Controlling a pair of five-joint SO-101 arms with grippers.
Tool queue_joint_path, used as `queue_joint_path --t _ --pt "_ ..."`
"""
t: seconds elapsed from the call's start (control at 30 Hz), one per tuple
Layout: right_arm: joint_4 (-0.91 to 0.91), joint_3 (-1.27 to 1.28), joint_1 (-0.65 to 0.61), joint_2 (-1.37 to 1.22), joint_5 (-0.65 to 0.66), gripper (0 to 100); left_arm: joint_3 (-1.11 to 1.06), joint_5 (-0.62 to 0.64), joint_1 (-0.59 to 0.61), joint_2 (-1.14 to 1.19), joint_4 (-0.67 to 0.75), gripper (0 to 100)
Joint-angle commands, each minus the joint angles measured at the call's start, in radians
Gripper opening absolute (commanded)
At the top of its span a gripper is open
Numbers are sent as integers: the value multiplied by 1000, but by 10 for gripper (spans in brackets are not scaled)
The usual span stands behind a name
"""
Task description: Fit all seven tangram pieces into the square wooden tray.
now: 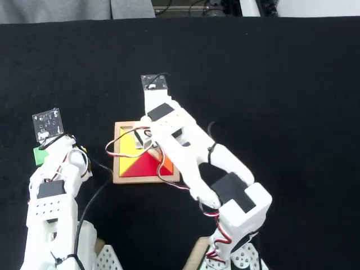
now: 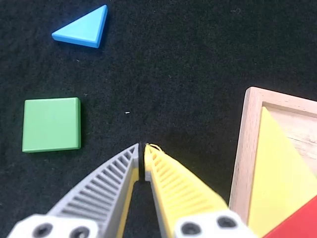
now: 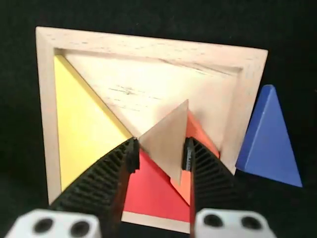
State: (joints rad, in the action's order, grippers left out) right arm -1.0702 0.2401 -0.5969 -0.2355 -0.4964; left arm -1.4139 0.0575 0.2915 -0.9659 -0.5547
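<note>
The tray (image 3: 148, 47) holds three pieces: a yellow triangle (image 3: 84, 134) along one wall, a red triangle (image 3: 153, 193) meeting it edge to edge, and an orange piece (image 3: 200, 134) partly hidden behind another piece. The rest of its floor is bare wood. My right pincer (image 3: 158, 148) is part open around a tan triangle (image 3: 166, 131) over the tray's middle. I cannot tell whether it touches the floor. A dark blue triangle (image 3: 270, 139) lies just outside the tray's rim, on the black cloth (image 2: 198, 49).

My left pincer (image 2: 142, 148) has its fingers pressed together and empty, just beside the tray on the yellow triangle's side. Its camera adds two more pieces, a green square (image 2: 52, 124) and a light blue triangle (image 2: 84, 29), both well apart from the tray. From above, the green square peeks out beside my left arm (image 1: 53, 191), and the tray lies half under my right arm (image 1: 197, 152).
</note>
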Motion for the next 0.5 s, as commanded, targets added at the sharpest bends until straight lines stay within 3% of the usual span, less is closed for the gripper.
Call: queue_joint_path --t 0.0,0.13,0.33,0.47 --pt "9 -13 -28 13 -15 111 5 5 -2 -15 18 30" --pt "8 -13 -61 13 -8 108 5 5 -2 -15 18 30" --pt "6 -7 -84 13 -14 227 5 5 -2 -15 18 30" --pt "3 -12 -81 15 -5 230 5 5 -2 -15 18 30"
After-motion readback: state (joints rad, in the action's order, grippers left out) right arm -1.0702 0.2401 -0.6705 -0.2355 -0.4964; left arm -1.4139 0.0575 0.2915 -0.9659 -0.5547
